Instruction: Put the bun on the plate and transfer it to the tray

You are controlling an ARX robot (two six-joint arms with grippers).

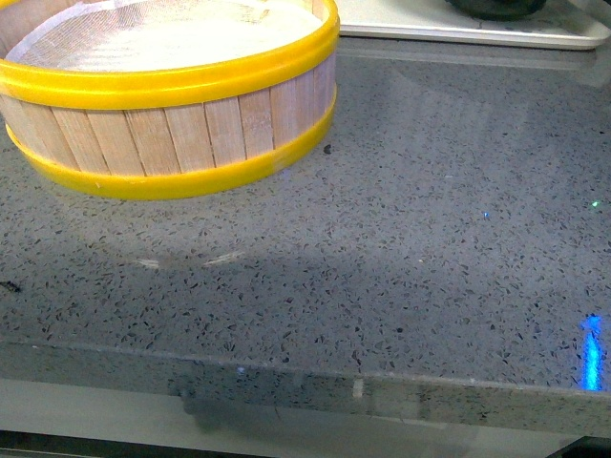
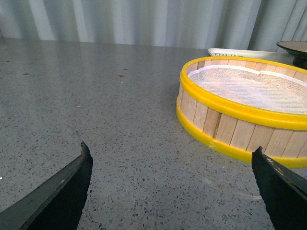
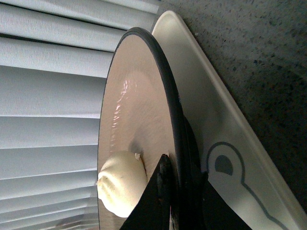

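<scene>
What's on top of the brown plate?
The bun sits on the plate, which is over the tray. The right gripper pinches the plate's rim, hiding that part of its face.

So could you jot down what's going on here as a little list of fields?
bun: sitting on the plate
plate: over the tray, rim pinched by the right end effector
tray: on the grey counter, beyond the steamer basket
steamer basket: nothing in it but a white liner
left end effector: open, holding nothing, just above the counter
task stage: bun plated; plate at the tray, not yet released
</scene>
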